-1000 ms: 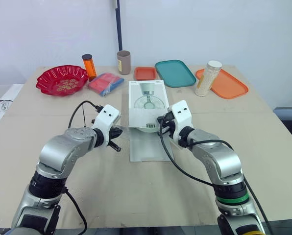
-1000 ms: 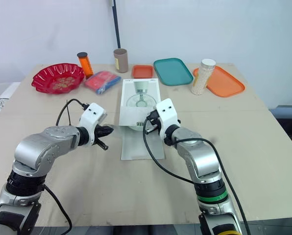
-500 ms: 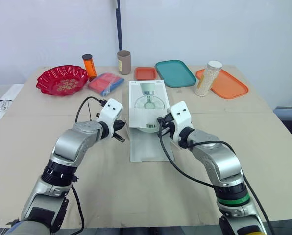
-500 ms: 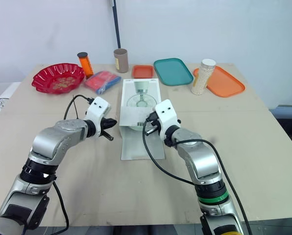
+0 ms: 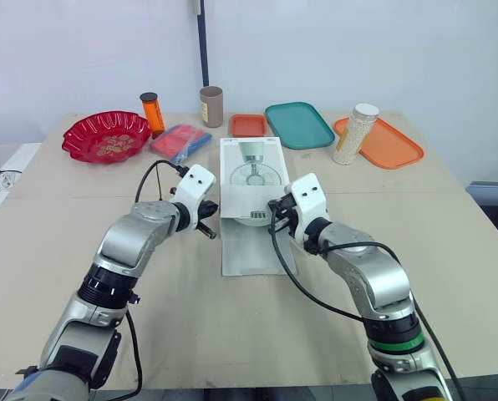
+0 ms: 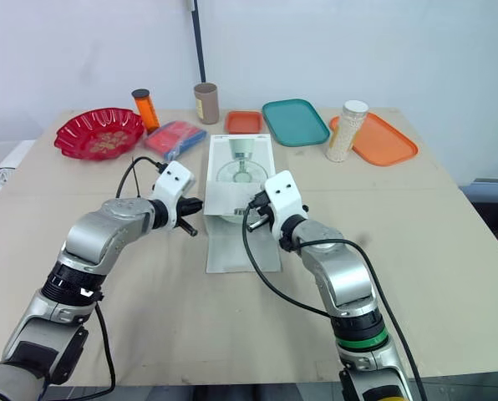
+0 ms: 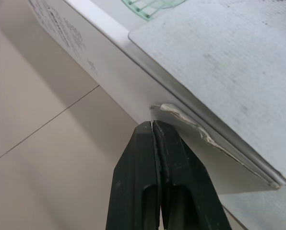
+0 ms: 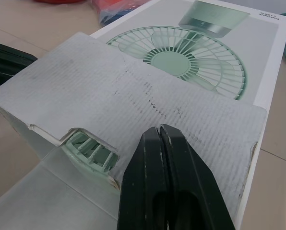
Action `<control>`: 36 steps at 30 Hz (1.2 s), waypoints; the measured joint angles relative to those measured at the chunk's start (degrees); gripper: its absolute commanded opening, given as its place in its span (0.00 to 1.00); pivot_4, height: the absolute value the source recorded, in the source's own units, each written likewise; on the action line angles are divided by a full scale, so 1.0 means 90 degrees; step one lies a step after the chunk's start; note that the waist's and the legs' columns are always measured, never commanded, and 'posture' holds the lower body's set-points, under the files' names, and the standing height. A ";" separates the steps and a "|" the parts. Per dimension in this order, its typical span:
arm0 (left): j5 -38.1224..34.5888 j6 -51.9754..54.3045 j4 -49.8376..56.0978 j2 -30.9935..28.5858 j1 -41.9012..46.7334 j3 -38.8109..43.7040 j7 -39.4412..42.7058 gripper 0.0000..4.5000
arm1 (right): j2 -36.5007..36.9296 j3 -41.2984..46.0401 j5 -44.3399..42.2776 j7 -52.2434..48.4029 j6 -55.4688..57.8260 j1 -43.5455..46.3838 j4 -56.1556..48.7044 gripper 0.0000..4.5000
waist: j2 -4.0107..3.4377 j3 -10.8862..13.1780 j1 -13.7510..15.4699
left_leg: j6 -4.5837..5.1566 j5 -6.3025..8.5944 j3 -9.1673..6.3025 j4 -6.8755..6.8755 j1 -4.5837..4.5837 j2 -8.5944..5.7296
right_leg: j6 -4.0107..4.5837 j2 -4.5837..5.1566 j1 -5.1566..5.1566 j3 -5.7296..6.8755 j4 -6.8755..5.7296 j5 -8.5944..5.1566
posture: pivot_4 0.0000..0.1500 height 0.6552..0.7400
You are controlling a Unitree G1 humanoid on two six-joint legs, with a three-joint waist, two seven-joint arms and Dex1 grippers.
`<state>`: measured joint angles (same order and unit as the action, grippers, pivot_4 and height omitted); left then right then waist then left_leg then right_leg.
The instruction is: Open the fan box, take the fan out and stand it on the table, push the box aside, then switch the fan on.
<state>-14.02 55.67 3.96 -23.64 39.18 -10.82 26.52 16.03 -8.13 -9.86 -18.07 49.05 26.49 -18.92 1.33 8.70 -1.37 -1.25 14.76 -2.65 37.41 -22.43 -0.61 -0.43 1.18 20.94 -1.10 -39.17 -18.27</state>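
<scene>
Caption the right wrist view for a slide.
Shut right end effector at the open flap of the fan box, green fan showing inside.

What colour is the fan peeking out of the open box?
Pale mint green; the fan shows best in the right wrist view.

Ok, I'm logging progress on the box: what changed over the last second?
The left gripper moved forward and inward, close to the fan box's left side, fingers shut. The right gripper stayed at the box's open end; the box did not move.
</scene>
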 measured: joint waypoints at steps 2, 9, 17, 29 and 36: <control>-0.0050 0.0242 0.0325 -0.0093 -0.0034 0.0209 -0.0038 0.03 | -0.0011 -0.0004 0.0001 0.0000 0.0001 -0.0011 -0.0011 0.00 | 0.0000 0.0000 -0.0005 | 0.0000 0.0000 0.0000 0.0000 0.0000 0.0000 | 0.0000 0.0000 0.0001 -0.0001 0.0000 0.0000 | 1.00 0.98; -0.0857 0.1535 0.1458 0.0228 -0.0071 0.1865 -0.0310 0.03 | -0.0053 -0.0015 0.0010 -0.0001 0.0002 -0.0010 -0.0001 0.00 | 0.0005 -0.0002 -0.0003 | 0.0000 0.0000 0.0000 0.0002 0.0000 0.0001 | 0.0000 0.0000 0.0000 0.0001 0.0000 0.0000 | 1.00 0.98; -0.1709 0.3515 0.2427 0.1318 -0.0246 0.3796 -0.0749 0.03 | -0.0058 -0.0027 0.0024 -0.0003 -0.0013 -0.0019 0.0019 0.00 | 0.0011 -0.0007 -0.0004 | -0.0004 -0.0002 -0.0001 0.0003 0.0002 0.0001 | -0.0003 0.0000 -0.0004 0.0003 -0.0001 0.0002 | 1.00 0.98; -0.4182 0.4058 0.2739 0.3579 -0.0541 0.5843 -0.3044 0.03 | -0.0076 -0.0057 0.0078 -0.0026 -0.0023 -0.0004 0.0066 0.00 | 0.0025 -0.0012 -0.0005 | -0.0018 -0.0004 0.0003 0.0001 0.0007 0.0005 | -0.0007 -0.0001 -0.0009 0.0001 0.0001 0.0003 | 1.00 0.98; -0.5801 0.4060 0.1987 0.3398 -0.0594 0.5739 -0.4560 0.03 | -0.0115 -0.0056 0.0088 -0.0021 -0.0019 -0.0005 0.0069 0.00 | 0.0032 -0.0015 -0.0003 | -0.0023 -0.0007 0.0001 0.0002 0.0010 0.0004 | -0.0012 -0.0003 -0.0011 0.0001 0.0001 0.0007 | 1.00 0.98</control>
<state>-66.24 92.21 21.84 6.94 33.83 40.83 -14.52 15.00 -8.63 -9.07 -18.26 48.88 26.45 -18.29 1.62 8.57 -1.40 -1.45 14.69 -2.64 37.42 -22.34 -0.57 -0.54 1.15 20.85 -1.10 -39.16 -18.21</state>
